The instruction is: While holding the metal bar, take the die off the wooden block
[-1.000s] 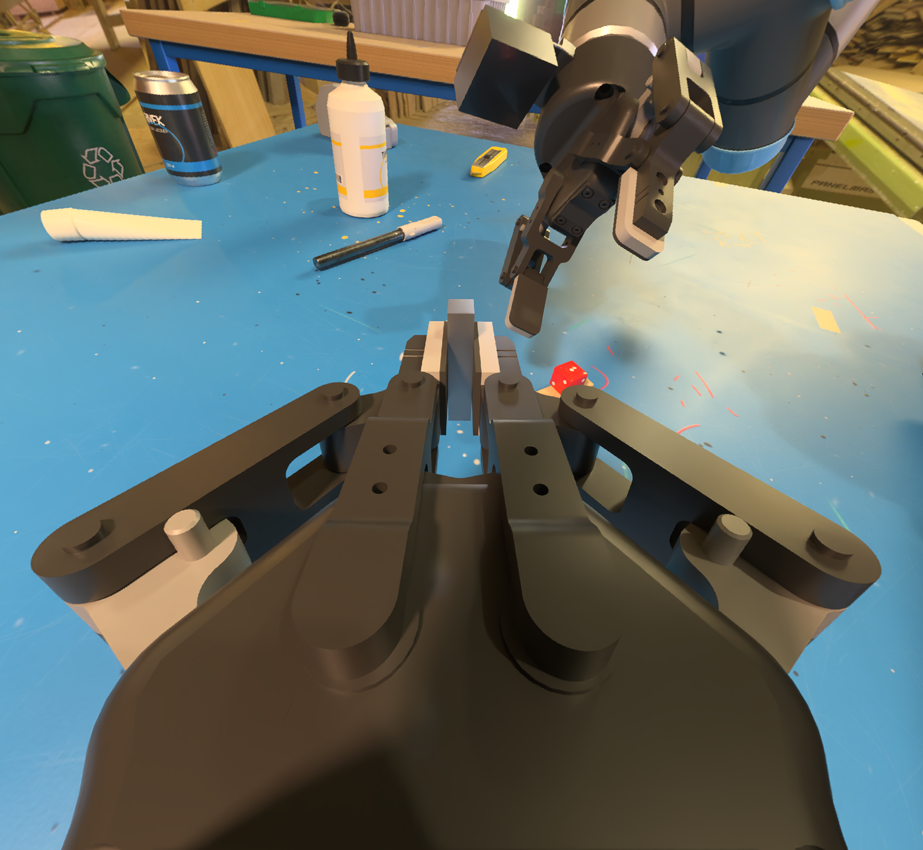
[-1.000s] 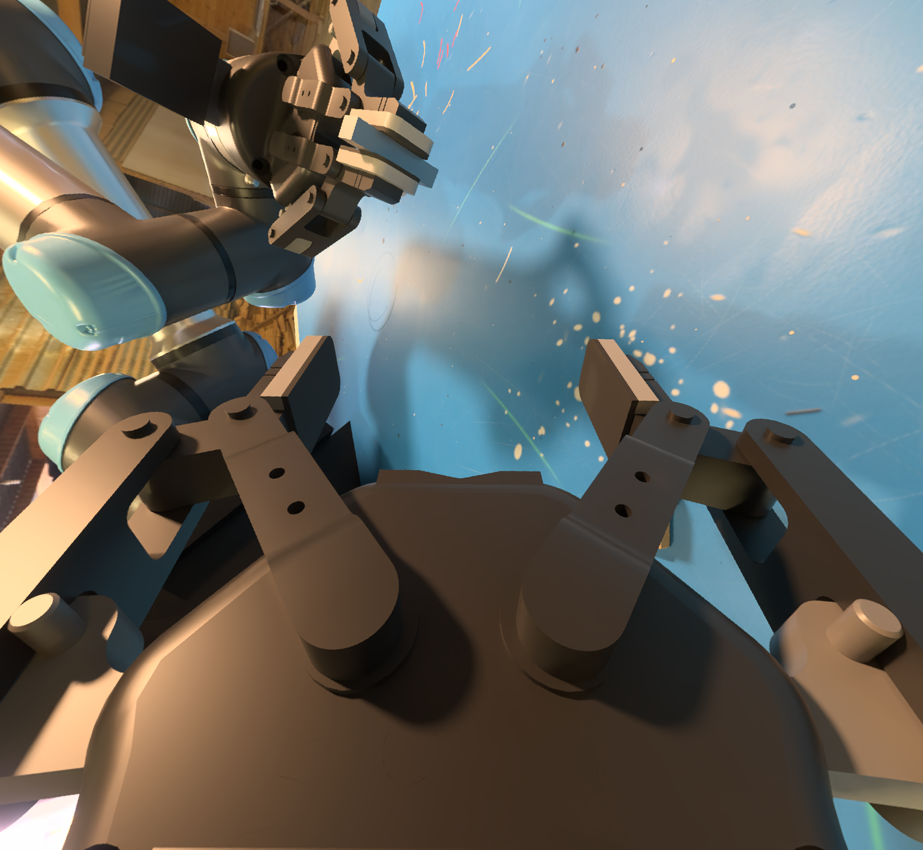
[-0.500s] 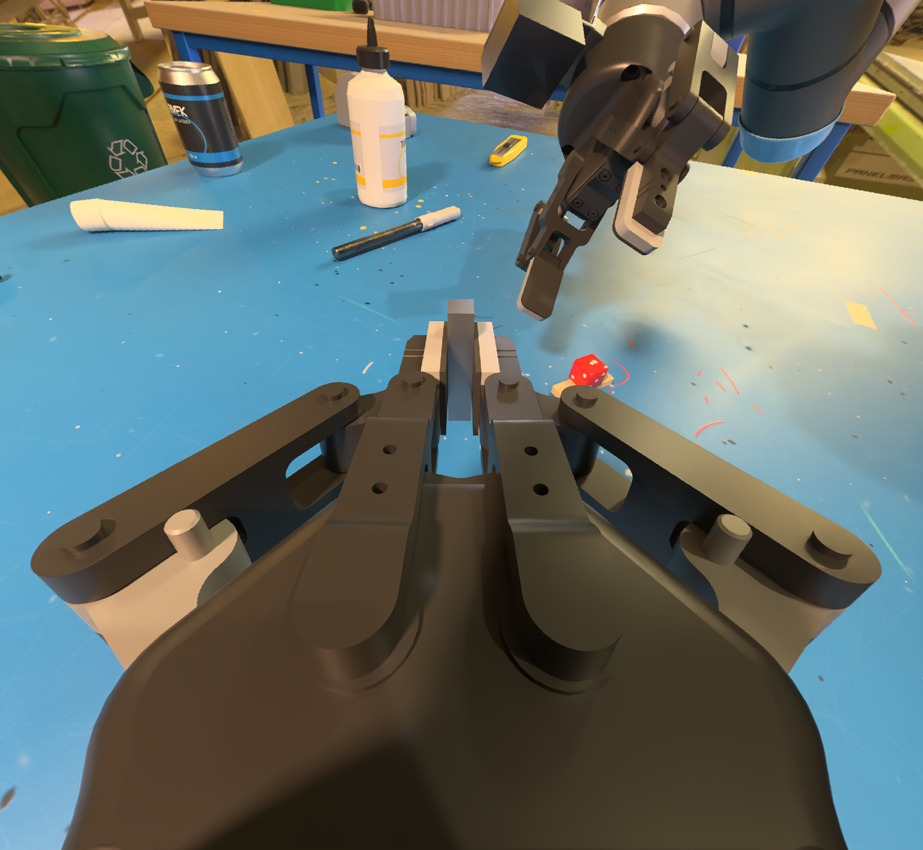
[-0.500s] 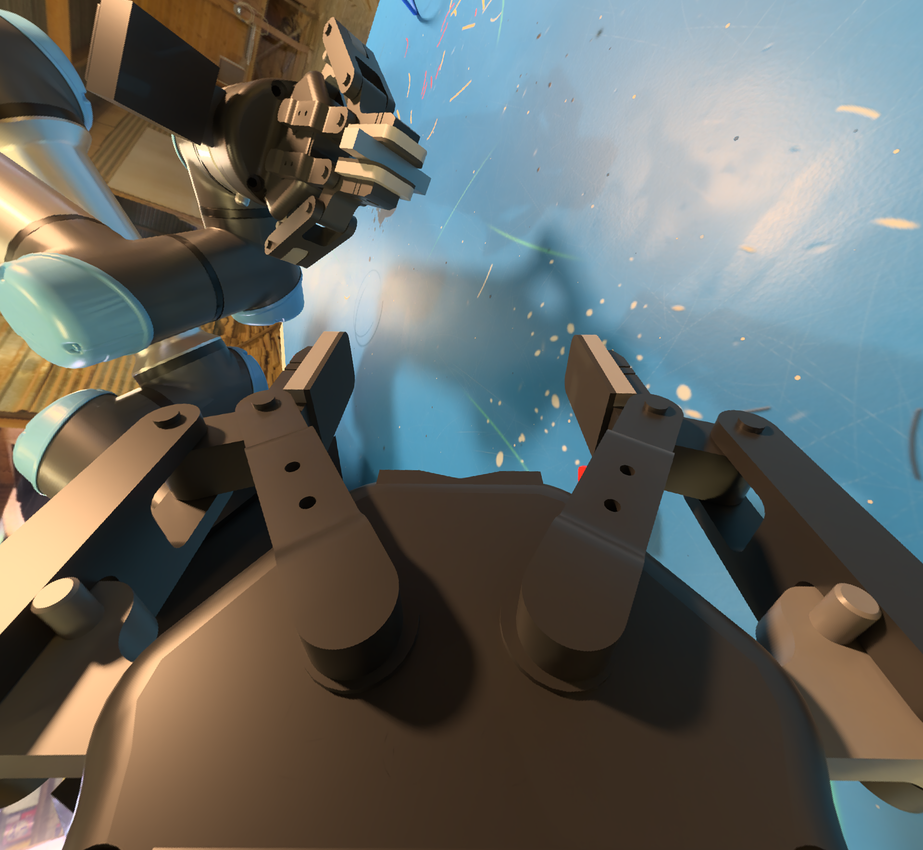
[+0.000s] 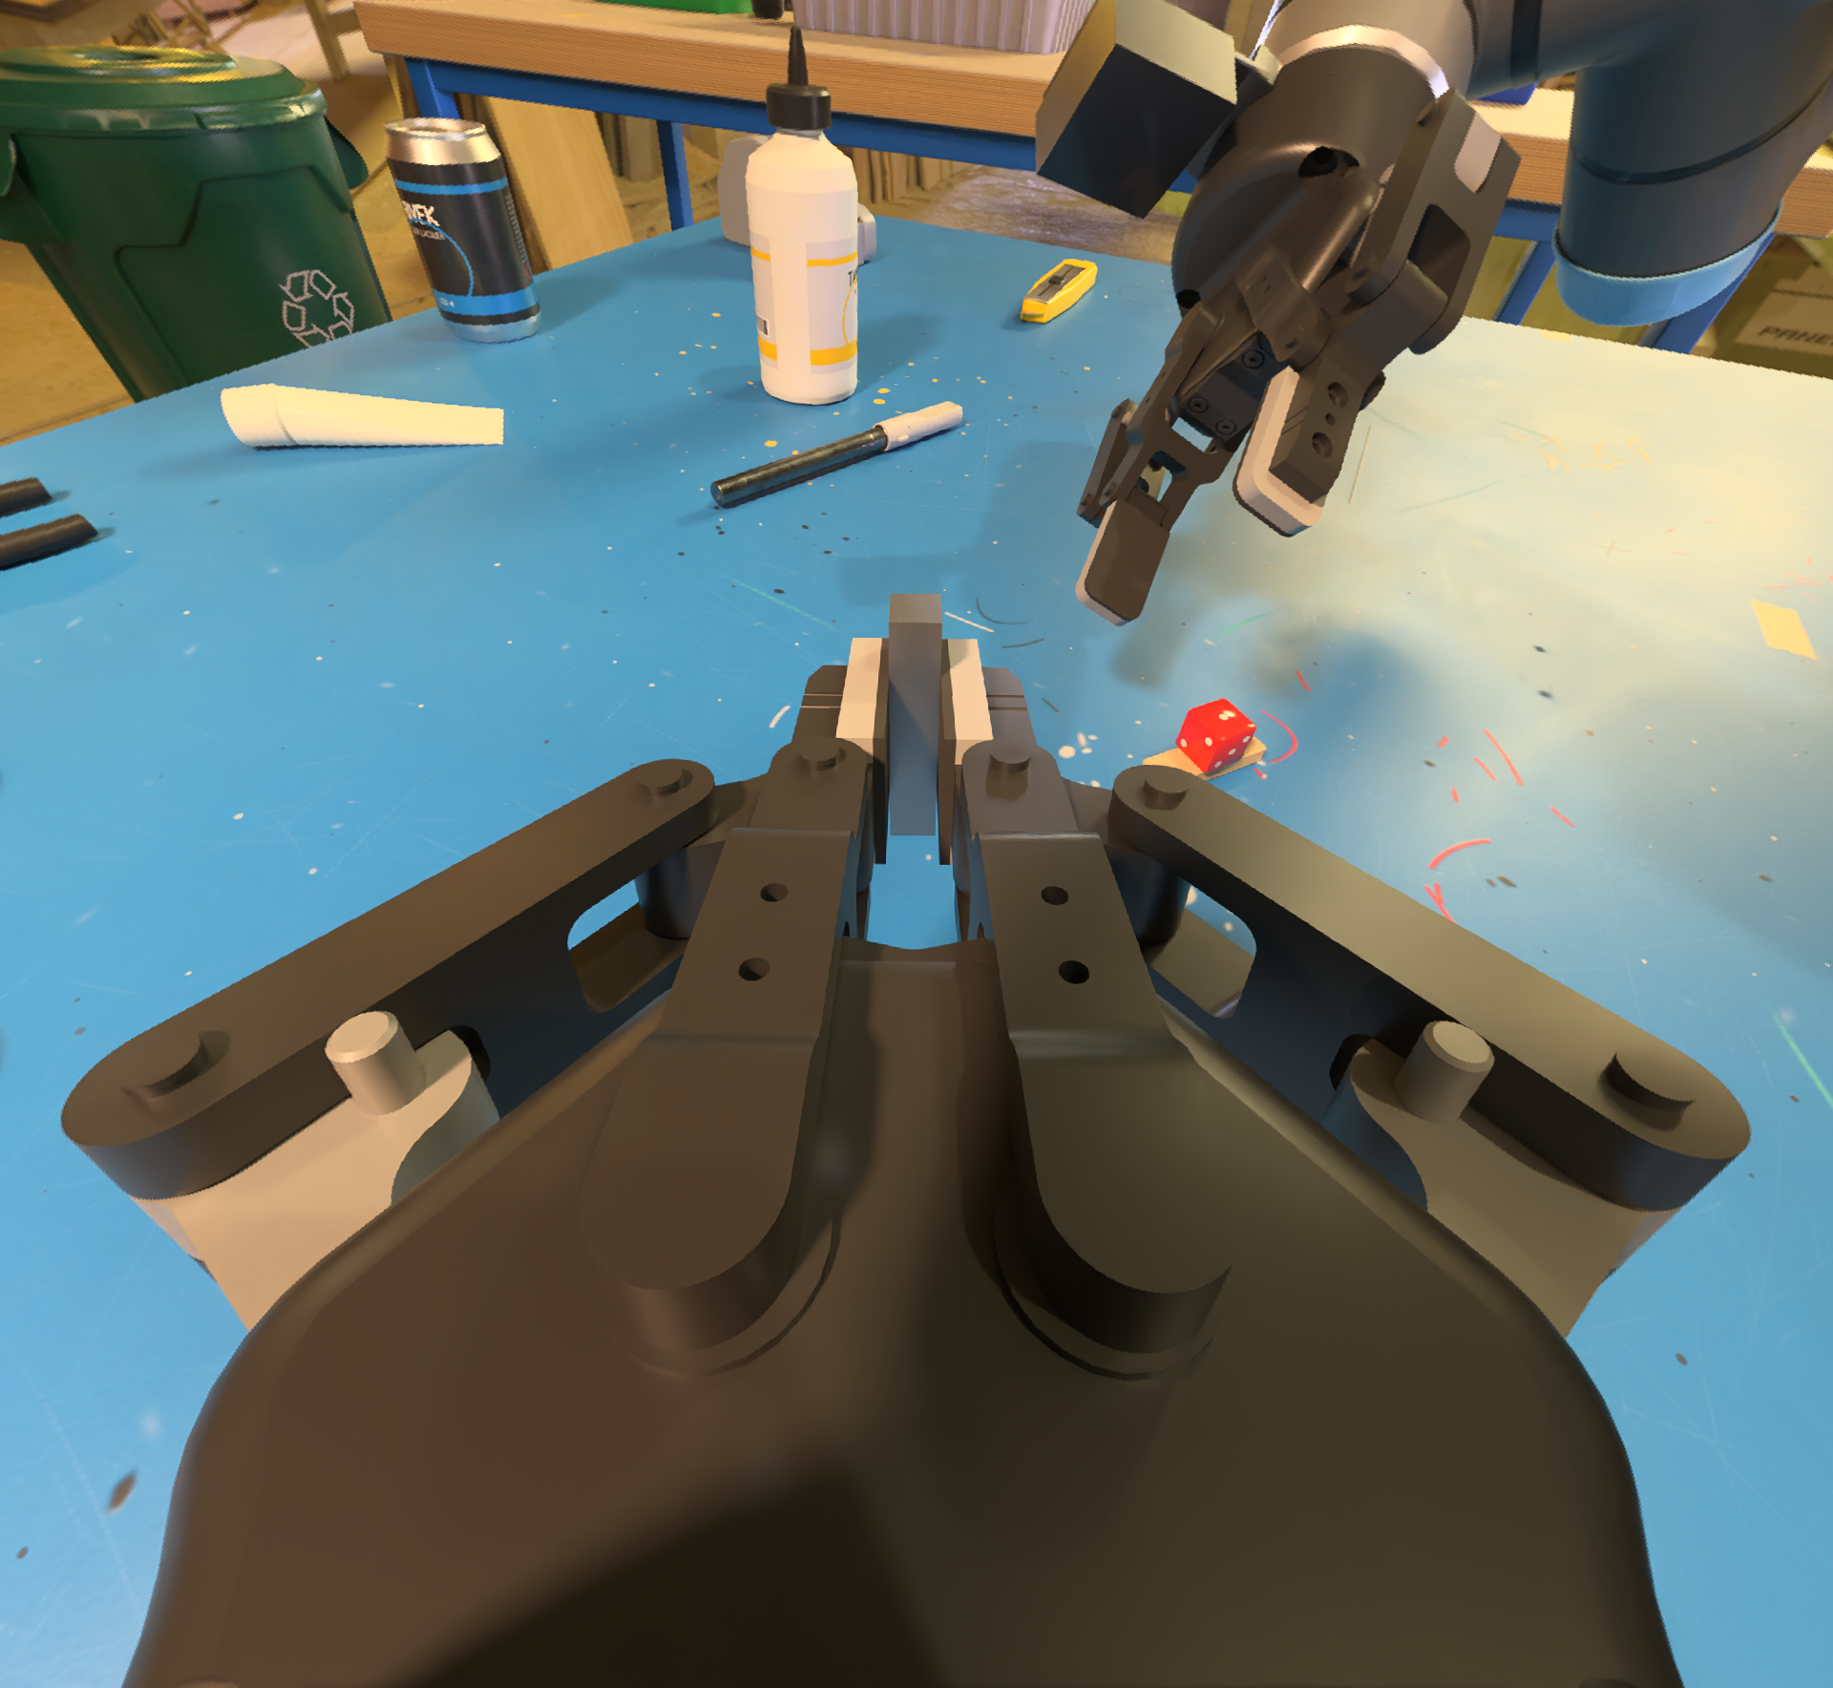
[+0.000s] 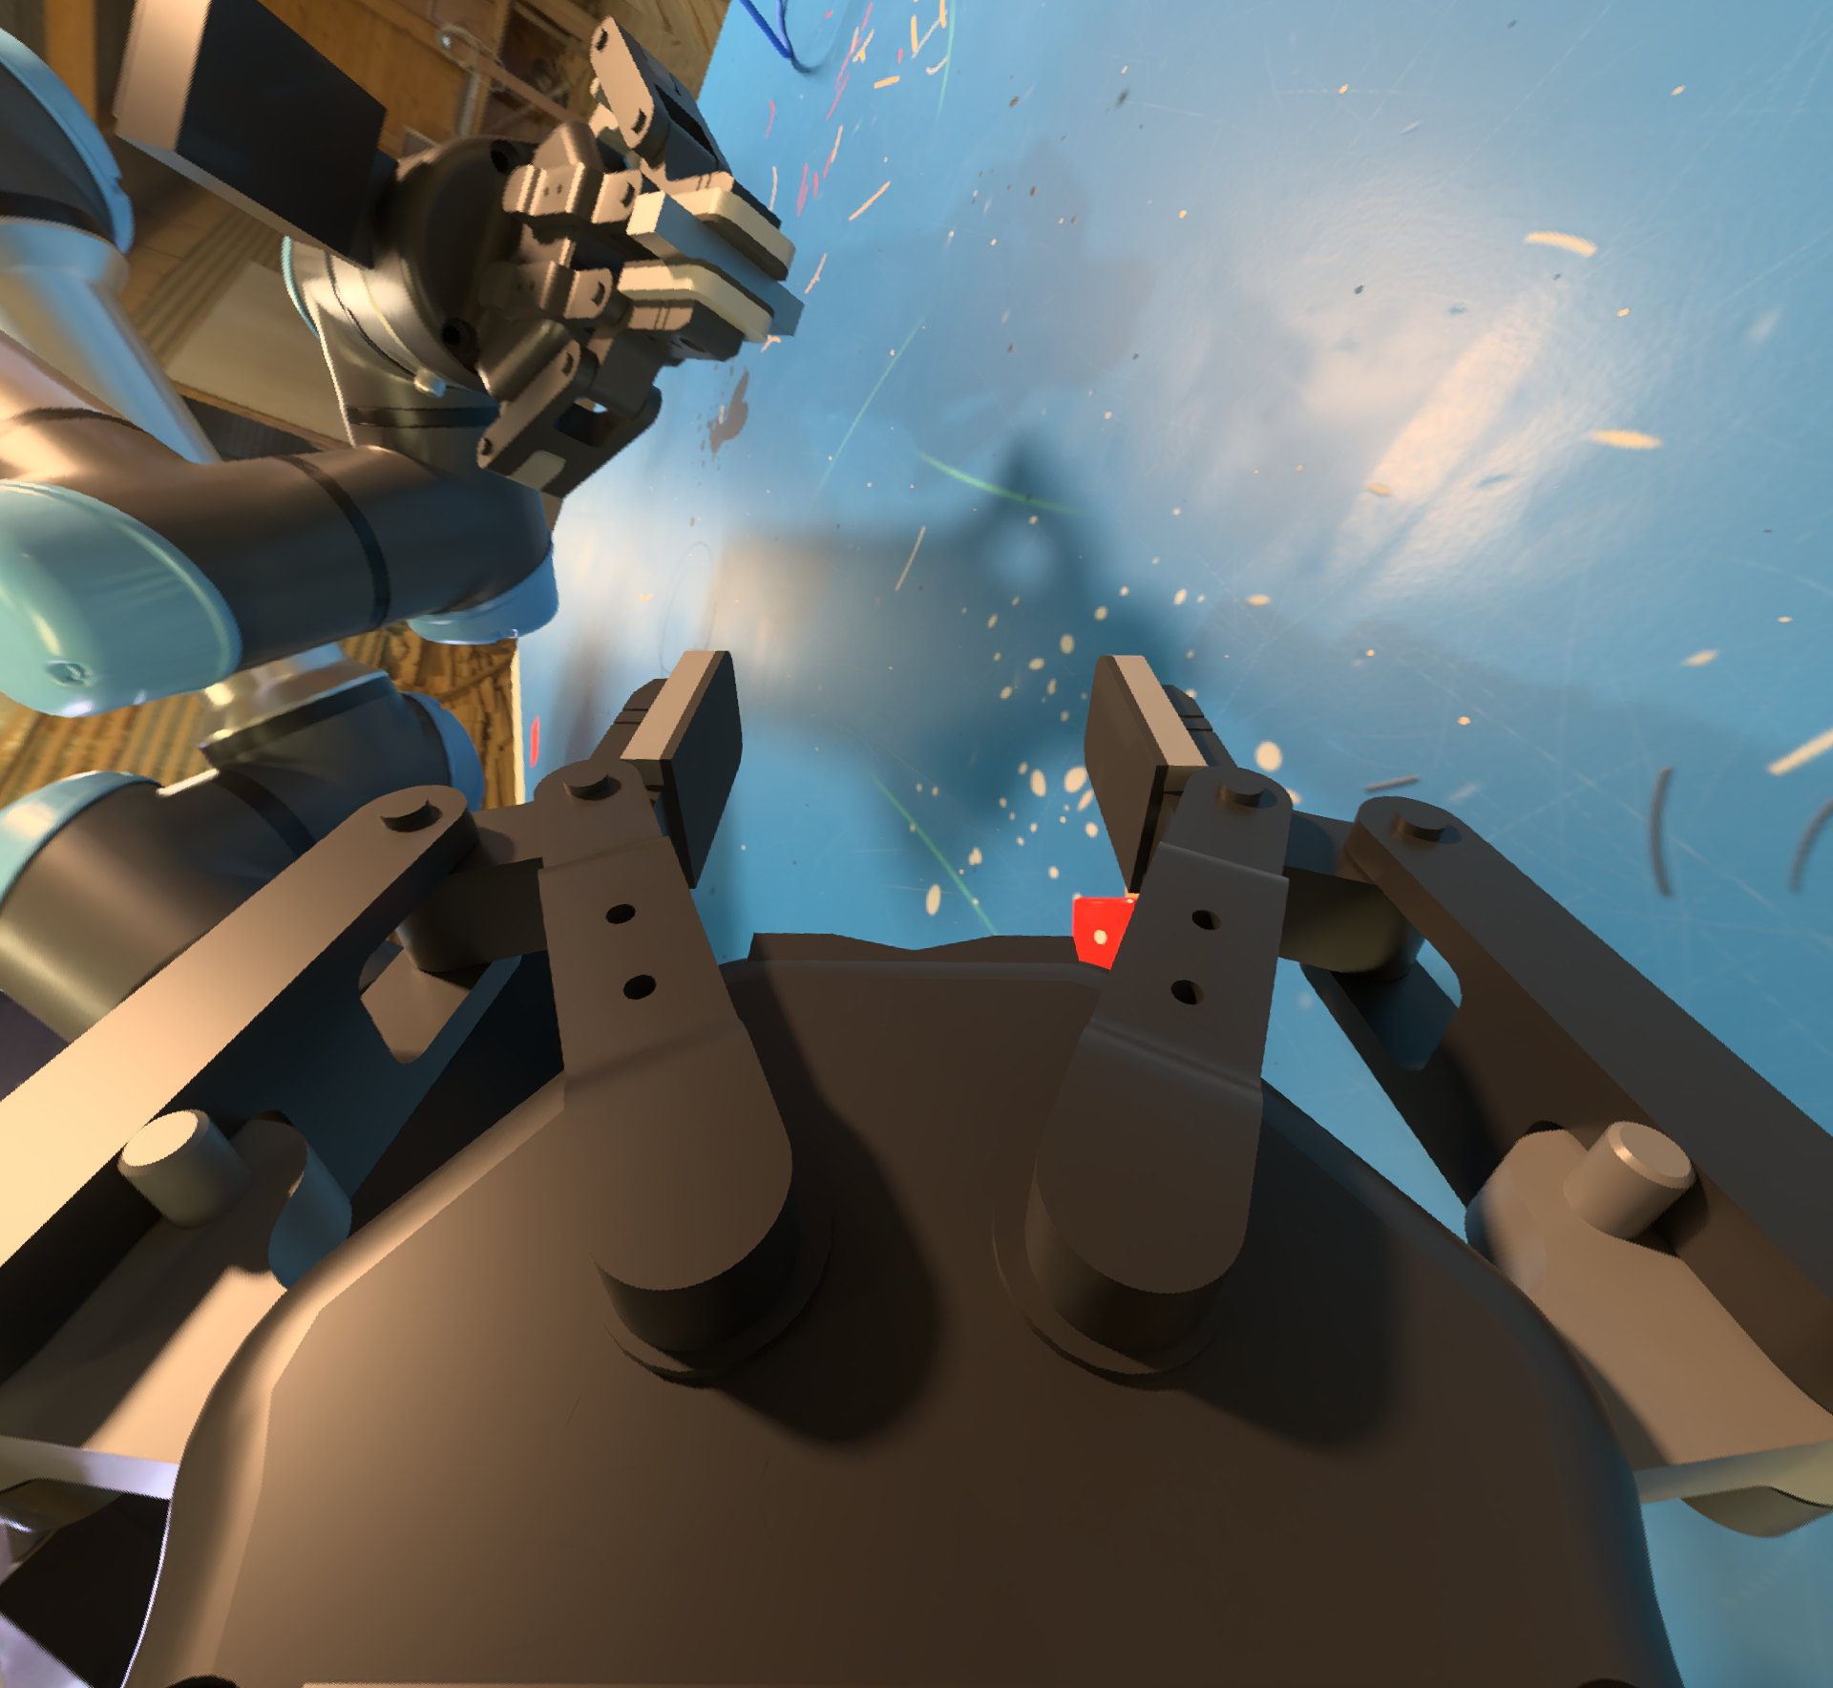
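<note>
A paint-flecked blue counter (image 5: 496, 648) in a timber workshop. The left gripper (image 5: 914, 698) has its jaws clamped on the metal bar (image 5: 914, 648). The right gripper (image 6: 908, 748) hangs with jaws apart above the red die (image 5: 1216, 734), which sits on its wooden block (image 5: 1170, 760).

Dark grey claw (image 5: 914, 698), pale pads.

The red die (image 5: 1216, 733) sits on its thin wooden block (image 5: 1242, 760) right of centre in the left wrist view, with bare blue worktop (image 5: 1488, 609) to its right and toward the upper right of the frame. At its left the left pincer (image 5: 914, 683), clamped on the grey metal bar (image 5: 914, 648), stands just beside it. Above it hangs the right pincer (image 5: 1195, 554), spread wide, while the bottle (image 5: 801, 252), marker (image 5: 833, 455) and can (image 5: 461, 232) stand well apart at upper left.
</note>
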Robot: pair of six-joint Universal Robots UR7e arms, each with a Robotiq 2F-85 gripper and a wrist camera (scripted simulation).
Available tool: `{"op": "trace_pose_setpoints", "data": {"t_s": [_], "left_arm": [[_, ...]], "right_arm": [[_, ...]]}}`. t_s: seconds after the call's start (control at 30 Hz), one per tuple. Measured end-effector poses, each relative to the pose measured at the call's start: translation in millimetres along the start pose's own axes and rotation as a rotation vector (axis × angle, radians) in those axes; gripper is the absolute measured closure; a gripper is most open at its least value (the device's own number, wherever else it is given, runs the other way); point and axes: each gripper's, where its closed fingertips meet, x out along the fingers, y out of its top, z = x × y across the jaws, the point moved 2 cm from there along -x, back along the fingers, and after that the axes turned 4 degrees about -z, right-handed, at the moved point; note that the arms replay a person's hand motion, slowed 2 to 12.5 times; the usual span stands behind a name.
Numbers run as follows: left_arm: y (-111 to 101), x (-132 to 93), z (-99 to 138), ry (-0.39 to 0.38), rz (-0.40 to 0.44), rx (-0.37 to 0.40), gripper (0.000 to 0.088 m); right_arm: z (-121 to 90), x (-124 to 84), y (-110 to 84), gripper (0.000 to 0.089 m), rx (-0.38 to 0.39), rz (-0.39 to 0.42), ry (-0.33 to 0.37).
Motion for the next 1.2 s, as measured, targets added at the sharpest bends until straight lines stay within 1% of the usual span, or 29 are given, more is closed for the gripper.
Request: {"op": "trace_pose_setpoints", "data": {"t_s": [0.1, 0.2, 0.3, 0.47, 0.57, 0.83, 0.97, 1.2], "left_arm": [[0, 0, -2, 0.012, -0.005, 0.007, 0.0801], [-1, -1, -3, 0.024, -0.013, 0.016, 0.0801], [-2, -1, -5, 0.036, -0.022, 0.023, 0.0801], [-4, -1, -7, 0.044, -0.035, 0.014, 0.0801], [-6, 0, -8, 0.044, -0.047, 0.001, 0.0801], [-12, 1, -12, 0.053, -0.077, -0.033, 0.0801], [-14, 1, -13, 0.054, -0.083, -0.048, 0.0801], [-15, 1, -13, 0.055, -0.084, -0.054, 0.0801]], "right_arm": [[6, -3, -2.4, 0.0306, -0.033, -0.009, -0.042], [14, -5, -5.9, 0.0346, -0.075, -0.028, -0.109], [24, -8, -10.7, 0.0387, -0.129, -0.059, -0.201], [40, -11, -19.5, 0.0422, -0.229, -0.119, -0.376], [43, -9, -24.3, 0.0432, -0.282, -0.143, -0.455], [42, 5, -38.4, 0.0457, -0.369, -0.176, -0.575], [42, 10, -45.4, 0.0471, -0.402, -0.185, -0.639], [43, 17, -57.5, 0.0526, -0.444, -0.203, -0.736]]}}
